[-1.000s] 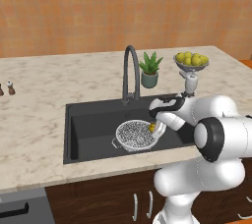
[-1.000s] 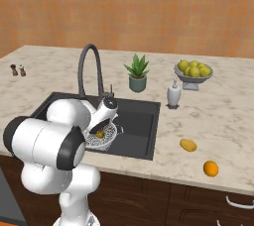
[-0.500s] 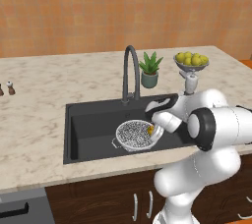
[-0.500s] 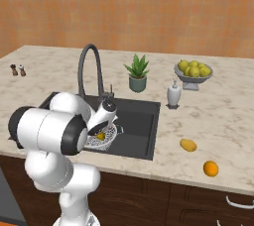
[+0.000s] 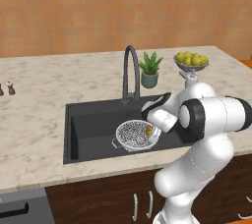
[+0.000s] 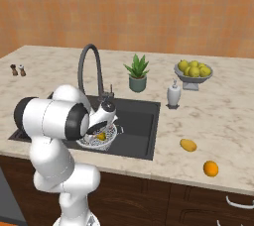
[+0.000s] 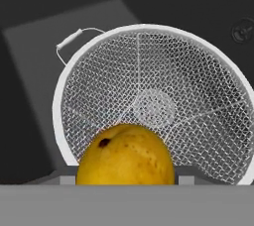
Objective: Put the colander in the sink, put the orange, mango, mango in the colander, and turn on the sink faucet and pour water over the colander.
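Hand (image 5: 149, 130) grips mango (image 7: 125, 154), yellow-orange, dark spot, over speckled mesh colander (image 7: 149, 76) in sink (image 5: 91, 120).

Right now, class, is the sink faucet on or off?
Off. No blue stream falls from the sink faucet spout into the sink, and the colander below looks dry.

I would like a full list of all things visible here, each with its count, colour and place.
sink: 1, black, set in counter
colander: 1, white-grey mesh, in sink
mango: 1, yellow, between the fingers over colander
mango: 1, yellow, on counter right of sink
orange: 1, orange, near counter front edge
faucet: 1, dark grey, behind sink
plant: 1, green, behind sink
fruit bowl: 1, yellow-green fruits, counter back
dispenser: 1, white, right of sink
shakers: 2, far left
gripper: 1, over colander
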